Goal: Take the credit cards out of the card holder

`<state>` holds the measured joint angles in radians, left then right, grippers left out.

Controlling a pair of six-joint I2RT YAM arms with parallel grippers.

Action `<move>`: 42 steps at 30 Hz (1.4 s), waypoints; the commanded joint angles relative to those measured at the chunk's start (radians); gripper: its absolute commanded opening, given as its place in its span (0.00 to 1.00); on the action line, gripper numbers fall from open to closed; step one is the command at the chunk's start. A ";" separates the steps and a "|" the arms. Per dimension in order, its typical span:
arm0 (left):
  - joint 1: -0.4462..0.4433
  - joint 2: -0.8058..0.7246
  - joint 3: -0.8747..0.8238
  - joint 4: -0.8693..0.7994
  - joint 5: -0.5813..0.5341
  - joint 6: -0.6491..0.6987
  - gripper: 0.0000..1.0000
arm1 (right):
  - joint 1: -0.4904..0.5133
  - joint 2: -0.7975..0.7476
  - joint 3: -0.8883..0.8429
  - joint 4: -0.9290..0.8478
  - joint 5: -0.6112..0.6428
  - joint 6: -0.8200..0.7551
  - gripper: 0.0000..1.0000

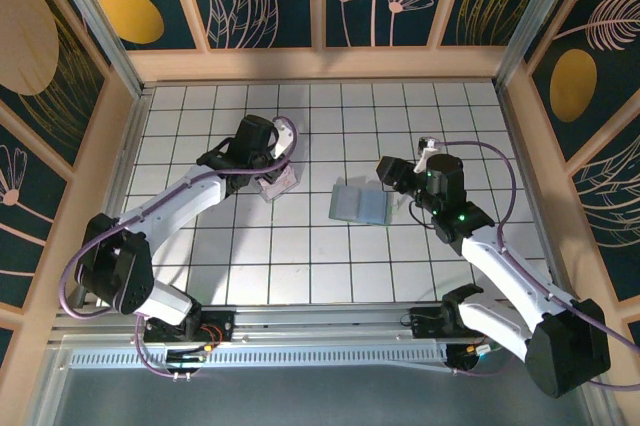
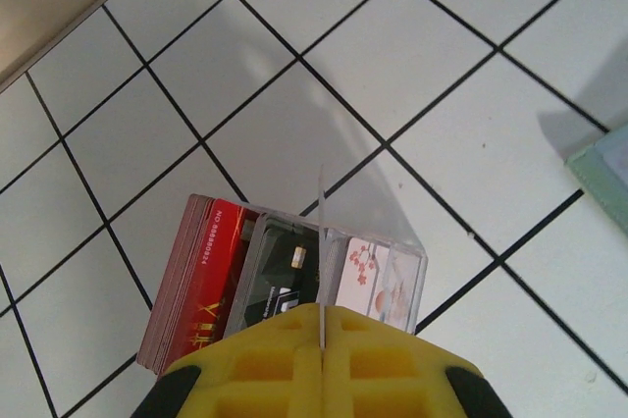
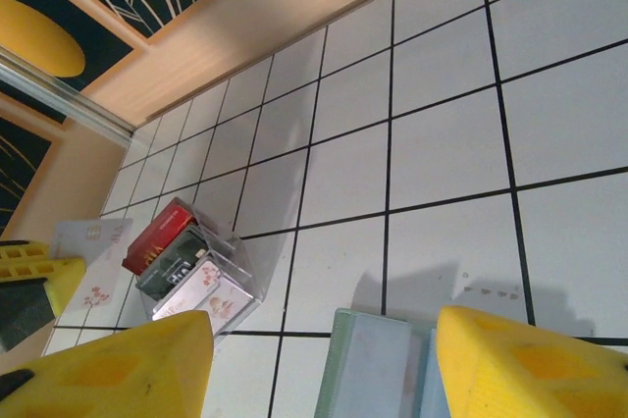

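Holder: laid open about midway between the left and right edges of the table, below the parted fingers of the right claw, apparently untouched.
Card: pinched in the clenched left claw, above the box, left of the holder. Seen edge-on from the left wrist; its printed face is seen from the right wrist.

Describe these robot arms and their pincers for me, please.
The left arm and right arm have white links, black joints and a purple cable alongside. The right one shows a small green light. The fingers are yellow plastic with moulded recesses.
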<state>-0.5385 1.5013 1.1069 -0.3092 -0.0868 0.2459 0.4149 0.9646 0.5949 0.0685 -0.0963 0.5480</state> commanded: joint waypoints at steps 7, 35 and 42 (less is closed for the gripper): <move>0.045 0.068 -0.002 -0.074 0.074 0.148 0.00 | -0.006 -0.012 0.016 -0.011 0.043 -0.005 0.62; 0.071 0.203 0.024 -0.110 0.112 0.232 0.00 | -0.006 0.020 0.034 -0.008 0.020 -0.011 0.62; 0.072 0.206 0.042 -0.121 0.110 0.243 0.00 | -0.006 0.023 0.029 -0.003 0.017 -0.007 0.62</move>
<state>-0.4759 1.6966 1.1160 -0.3954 0.0360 0.4614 0.4129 0.9810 0.5957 0.0479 -0.0792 0.5480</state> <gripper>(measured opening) 0.057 0.622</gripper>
